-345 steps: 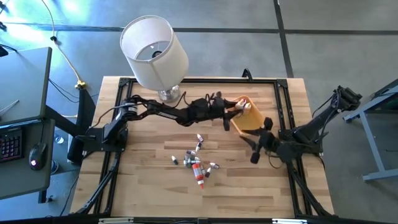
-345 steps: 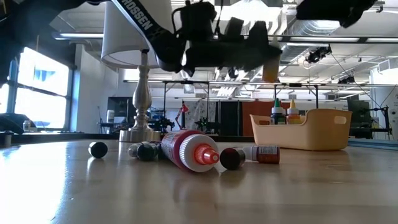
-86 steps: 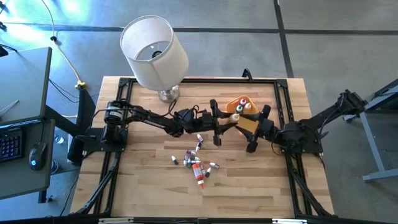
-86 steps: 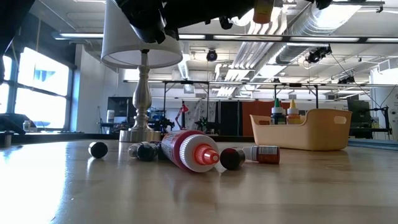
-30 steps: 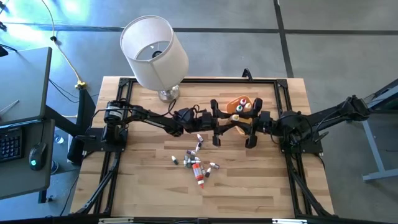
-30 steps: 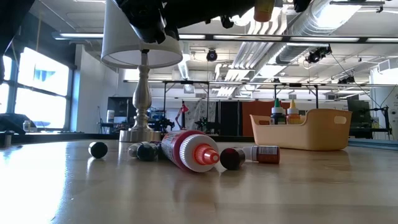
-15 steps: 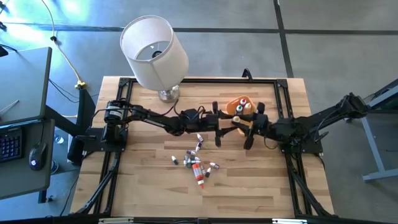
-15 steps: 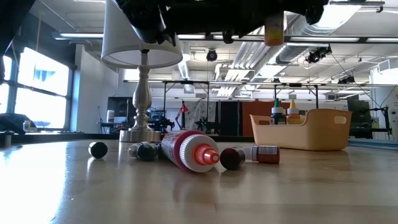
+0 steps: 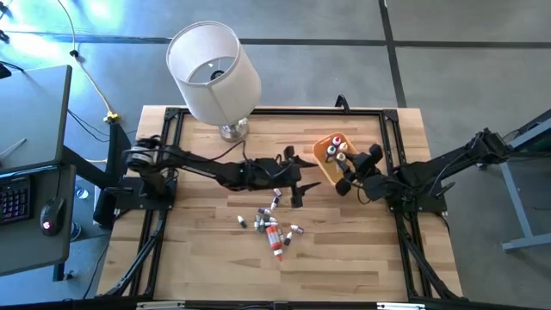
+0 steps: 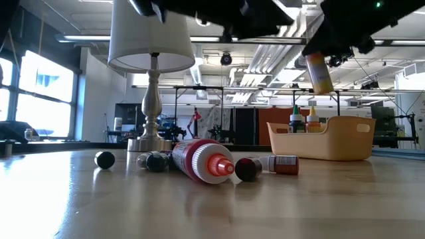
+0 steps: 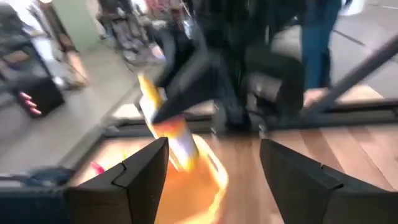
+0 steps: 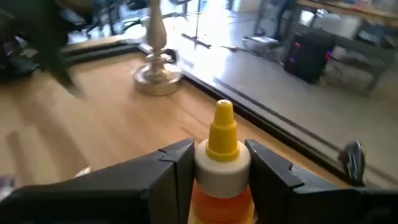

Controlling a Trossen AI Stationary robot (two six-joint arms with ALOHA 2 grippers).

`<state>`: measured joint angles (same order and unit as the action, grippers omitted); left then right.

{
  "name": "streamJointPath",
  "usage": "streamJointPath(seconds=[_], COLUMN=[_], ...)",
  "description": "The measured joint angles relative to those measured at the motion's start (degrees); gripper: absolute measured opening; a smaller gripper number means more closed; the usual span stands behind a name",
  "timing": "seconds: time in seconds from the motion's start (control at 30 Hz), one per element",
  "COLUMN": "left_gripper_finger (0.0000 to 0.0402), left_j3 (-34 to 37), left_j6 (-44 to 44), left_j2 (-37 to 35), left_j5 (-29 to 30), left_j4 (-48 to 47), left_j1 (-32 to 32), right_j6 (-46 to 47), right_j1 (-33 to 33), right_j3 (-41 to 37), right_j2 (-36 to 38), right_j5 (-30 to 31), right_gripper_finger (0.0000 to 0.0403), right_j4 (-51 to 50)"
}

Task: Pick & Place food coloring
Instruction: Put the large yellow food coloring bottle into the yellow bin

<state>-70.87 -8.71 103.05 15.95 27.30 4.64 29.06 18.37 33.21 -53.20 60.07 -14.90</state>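
Note:
My right gripper is shut on a food coloring bottle, orange with a yellow pointed cap, in the air over the orange bowl. My left gripper stands open with nothing between its fingers, a little to the left of the bottle; in the high view this gripper is at mid-table. Several more small bottles lie in a loose pile on the table nearer the front. Some bottles stand upright in the bowl. My right gripper pinches the bottle's body between its two fingers, just below the white collar. The yellow cap sticks out beyond the fingertips. The bottle is lifted clear of the table, slightly tilted.
A table lamp with a white shade stands at the far left of the table, its metal base on the wood. In the low view a thick red-capped tube lies among the pile. Black frame rails run along the table's edges.
My left gripper has opened, let go of the bottle and drawn back toward the table's front edge. My right gripper, which took the bottle, has carried it toward the back of the table, over the bowl; the bottle has come lower and tilted a little.

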Motion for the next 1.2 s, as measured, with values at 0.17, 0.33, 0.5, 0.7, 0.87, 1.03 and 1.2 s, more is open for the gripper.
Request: streamJointPath(seconds=[0.17, 0.33, 0.5, 0.7, 0.87, 1.03, 1.2], left_gripper_finger=[0.0249, 0.0249, 0.0250, 0.0250, 0.0250, 0.0250, 0.0250], left_j3=[-0.04, -0.02, 0.00, 0.06, 0.05, 0.05, 0.05], left_j6=[-4.80, -9.03, -9.26, -9.54, -9.66, -9.66, -9.60], left_j2=[-8.15, -14.92, -19.56, -20.66, -20.73, -20.73, -20.73], left_j5=[7.44, 11.68, 14.94, 15.08, 15.44, 15.69, 15.88], left_j4=[-7.99, -15.93, -22.01, -21.40, -21.52, -22.16, -24.17], left_j1=[2.59, 3.98, 4.04, 4.02, 4.02, 4.02, 4.02], right_j6=[3.49, -3.63, -5.26, -2.34, -5.27, -7.40, -7.07], right_j1=[-3.64, -8.23, -12.88, -14.77, -14.75, -14.73, -14.76], right_j3=[-8.48, -20.43, -27.02, -26.29, -21.03, -16.11, -12.31], right_j2=[-0.01, -0.11, -0.46, -6.80, -15.82, -25.59, -33.23], right_j5=[-0.41, -0.29, -9.11, -13.44, -12.91, -10.14, -3.88], right_gripper_finger=[0.0114, 0.0114, 0.0114, 0.0114, 0.0114, 0.0115, 0.0120], right_j4=[10.40, 37.53, 50.30, 50.95, 51.13, 51.17, 51.16])
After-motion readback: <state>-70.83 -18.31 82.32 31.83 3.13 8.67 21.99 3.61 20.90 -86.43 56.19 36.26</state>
